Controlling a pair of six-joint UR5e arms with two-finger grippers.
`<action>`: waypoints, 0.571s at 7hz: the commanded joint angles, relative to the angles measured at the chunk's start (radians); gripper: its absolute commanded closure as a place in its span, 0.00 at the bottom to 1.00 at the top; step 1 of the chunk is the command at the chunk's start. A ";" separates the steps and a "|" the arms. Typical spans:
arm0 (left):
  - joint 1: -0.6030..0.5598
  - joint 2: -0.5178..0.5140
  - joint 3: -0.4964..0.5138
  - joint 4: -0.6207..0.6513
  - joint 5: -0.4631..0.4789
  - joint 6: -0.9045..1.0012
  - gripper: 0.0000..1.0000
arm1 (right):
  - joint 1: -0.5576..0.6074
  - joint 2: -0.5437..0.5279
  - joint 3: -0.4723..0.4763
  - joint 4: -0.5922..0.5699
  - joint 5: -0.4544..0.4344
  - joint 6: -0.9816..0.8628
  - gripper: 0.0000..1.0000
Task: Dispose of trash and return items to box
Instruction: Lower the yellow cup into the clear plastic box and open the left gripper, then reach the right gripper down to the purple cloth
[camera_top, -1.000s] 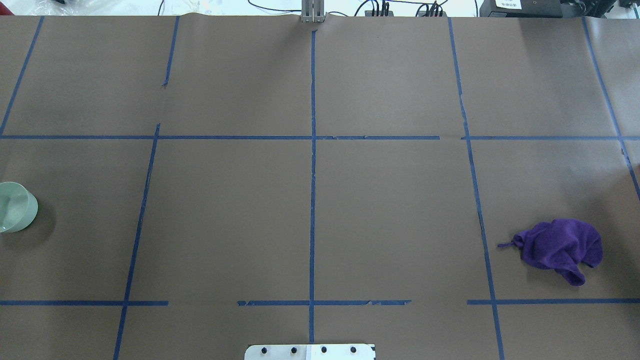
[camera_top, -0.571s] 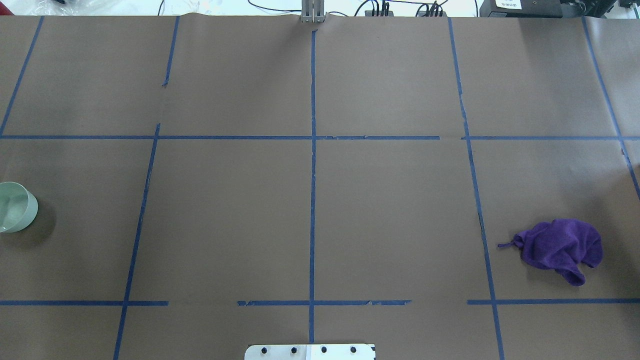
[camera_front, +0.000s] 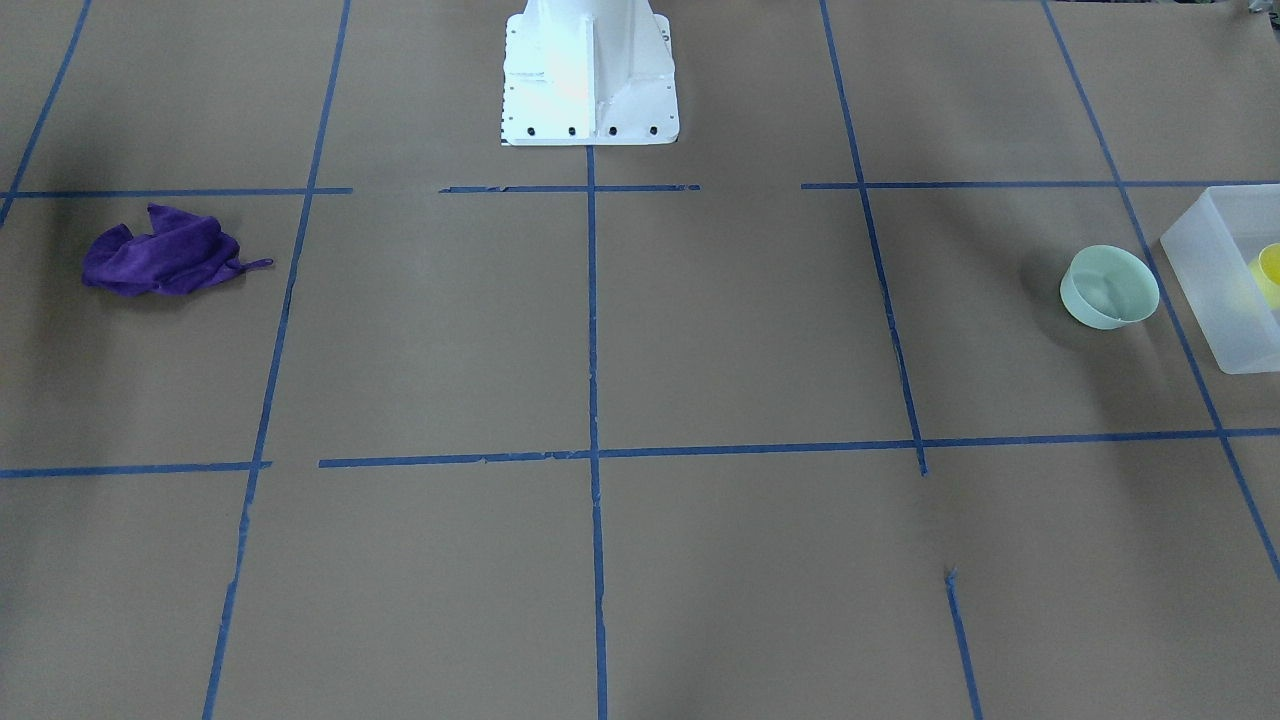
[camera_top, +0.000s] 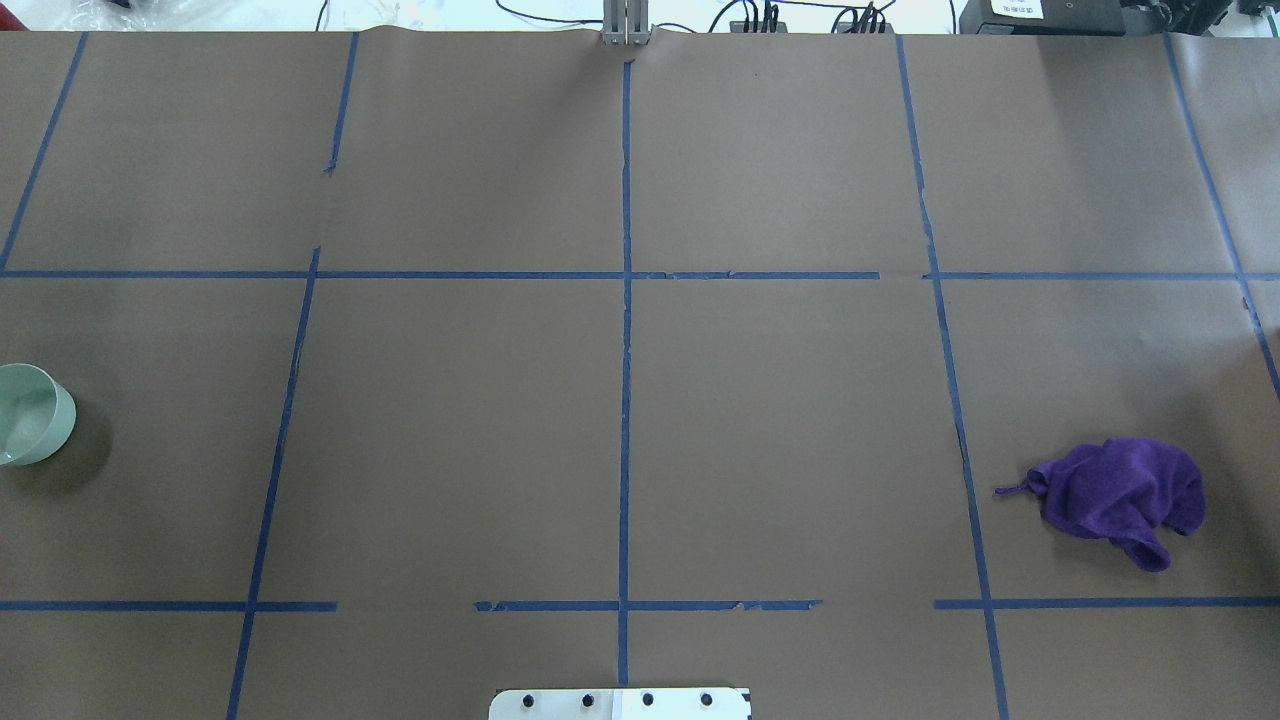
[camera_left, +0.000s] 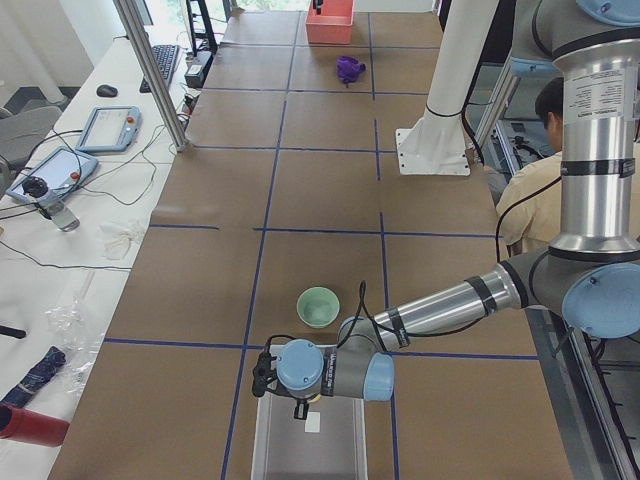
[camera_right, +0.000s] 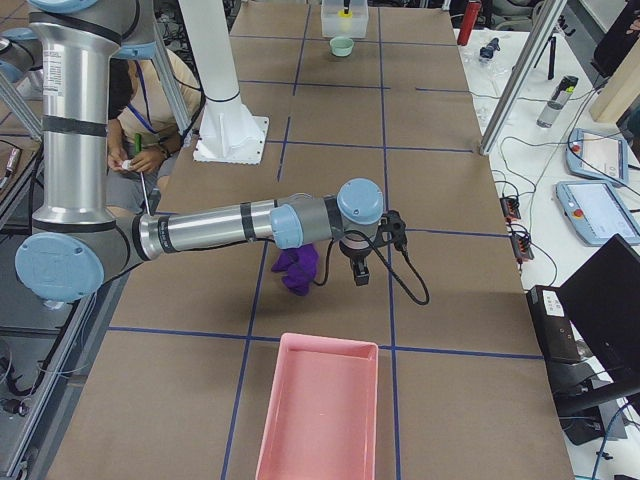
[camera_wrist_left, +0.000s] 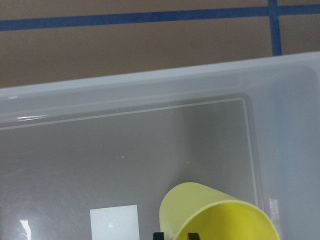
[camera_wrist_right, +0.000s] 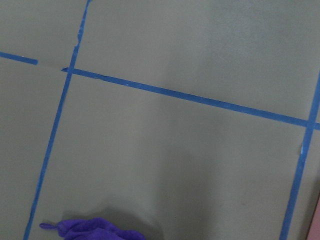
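From where I stand, the left gripper (camera_left: 299, 408) hangs over the near end of the bin (camera_front: 1215, 290), low above its rim. The yellow cup (camera_wrist_left: 210, 215) sits right under it, inside the bin's walls and tilted. The wrist camera catches only two dark fingertips (camera_wrist_left: 159, 235) against the cup's side at the very bottom edge. They are slightly open and do not clamp the cup, but I cannot tell whether they are still opening. A white label (camera_wrist_left: 114, 224) lies on the bin floor just beside the cup. The mint bowl (camera_left: 318, 305) stands upright on the table (camera_top: 780, 420), outside the bin and just past the gripper toward the table's middle. It is near the bin wall but apart from it. At the far end, the right gripper (camera_right: 358, 272) points down above the bare table. The purple cloth (camera_right: 297, 268) lies crumpled beside it on the robot's side, at the lower edge of its wrist view. Its fingers show only from the side, so I cannot tell their opening. A pink tray (camera_right: 320, 410) lies beyond that gripper, nearer the table's end.
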 joint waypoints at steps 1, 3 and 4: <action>-0.013 0.015 -0.192 0.110 0.004 -0.003 0.00 | -0.063 -0.007 0.015 0.057 0.060 0.156 0.00; -0.042 0.016 -0.512 0.301 0.015 -0.181 0.00 | -0.246 -0.029 0.015 0.366 -0.016 0.616 0.00; -0.038 0.029 -0.578 0.298 0.018 -0.292 0.00 | -0.387 -0.051 0.015 0.494 -0.117 0.828 0.00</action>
